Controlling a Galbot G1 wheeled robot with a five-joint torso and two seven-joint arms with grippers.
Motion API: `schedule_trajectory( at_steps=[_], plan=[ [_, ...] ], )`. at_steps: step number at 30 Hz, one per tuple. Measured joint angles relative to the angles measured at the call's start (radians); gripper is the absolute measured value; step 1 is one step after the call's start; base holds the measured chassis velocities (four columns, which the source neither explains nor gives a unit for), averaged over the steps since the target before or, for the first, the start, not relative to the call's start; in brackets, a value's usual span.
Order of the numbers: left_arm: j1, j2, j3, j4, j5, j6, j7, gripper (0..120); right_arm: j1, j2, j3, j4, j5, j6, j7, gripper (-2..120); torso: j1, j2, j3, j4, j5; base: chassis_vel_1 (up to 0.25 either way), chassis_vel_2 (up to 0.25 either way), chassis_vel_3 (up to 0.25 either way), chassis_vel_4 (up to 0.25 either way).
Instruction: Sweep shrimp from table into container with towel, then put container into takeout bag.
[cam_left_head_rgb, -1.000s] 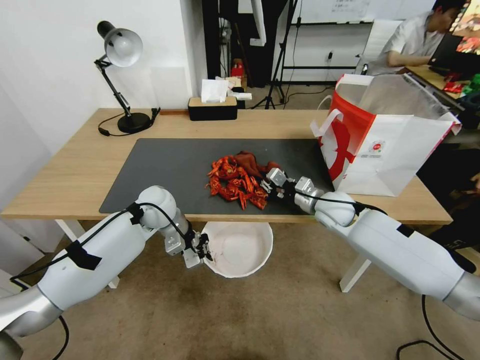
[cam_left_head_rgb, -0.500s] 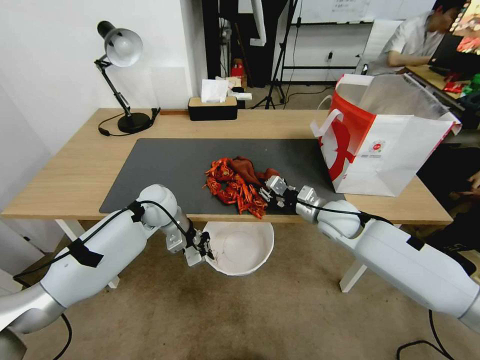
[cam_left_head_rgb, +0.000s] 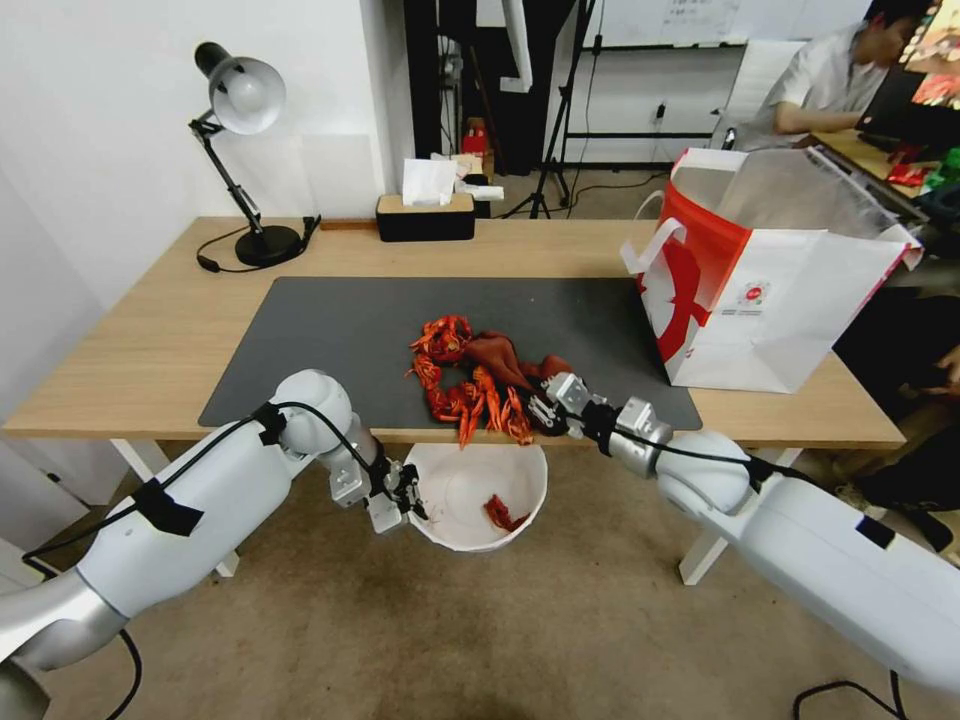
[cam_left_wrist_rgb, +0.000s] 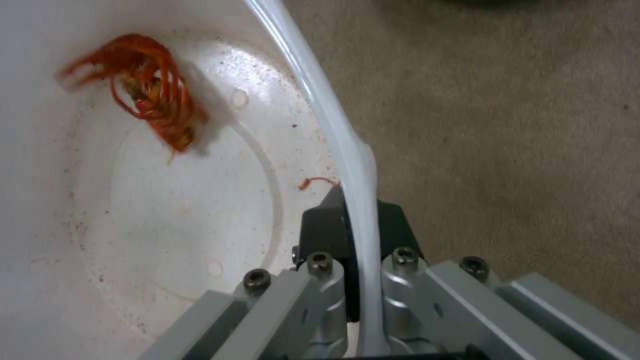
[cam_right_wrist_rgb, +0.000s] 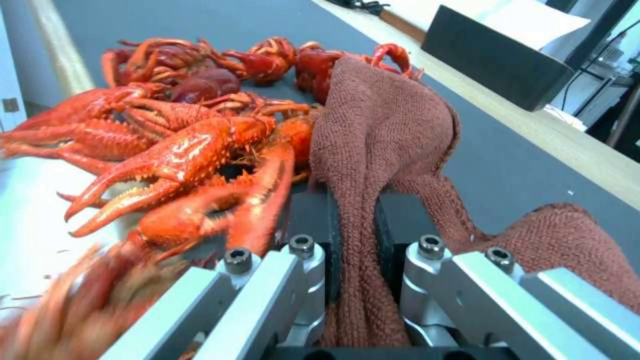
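Below the table (cam_left_head_rgb: 150, 340) edge, left gripper (cam_left_head_rgb: 408, 498) pinches the container (cam_left_head_rgb: 520, 470) rim; right gripper (cam_left_head_rgb: 548, 412) clamps the towel (cam_left_head_rgb: 500, 352) behind the shrimp (cam_left_head_rgb: 470, 395).

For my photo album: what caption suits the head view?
Right gripper drags towel and shrimp off table into container held by left gripper.

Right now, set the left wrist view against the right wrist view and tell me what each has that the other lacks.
Left wrist view alone: the left gripper clamped on the rim of the container, one shrimp lying inside it, and carpet beyond.

Right wrist view alone: the right gripper shut on the towel, the pile of shellfish beside the cloth, the dark mat and the table edge.

Shared: red shellfish, and a gripper closed on something.
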Motion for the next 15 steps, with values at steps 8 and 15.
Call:
schedule_trajectory(
  at_steps=[8,15],
  plan=[
    [0.000,0.003,0.001,-0.003,-0.003,0.001,0.001,0,-0.072,-0.024,0.052,0.047,-0.009,0.000,-0.008,8,0.000,0.000,0.000,-0.0001,0.0000,0.000,0.000,0.000,0.000],
    [0.000,0.000,0.003,0.002,-0.003,0.000,0.000,0,-0.137,-0.037,0.103,0.079,-0.020,0.001,-0.025,8,0.000,0.000,0.000,0.0000,-0.0001,0.000,0.000,0.000,0.000]
  ],
)
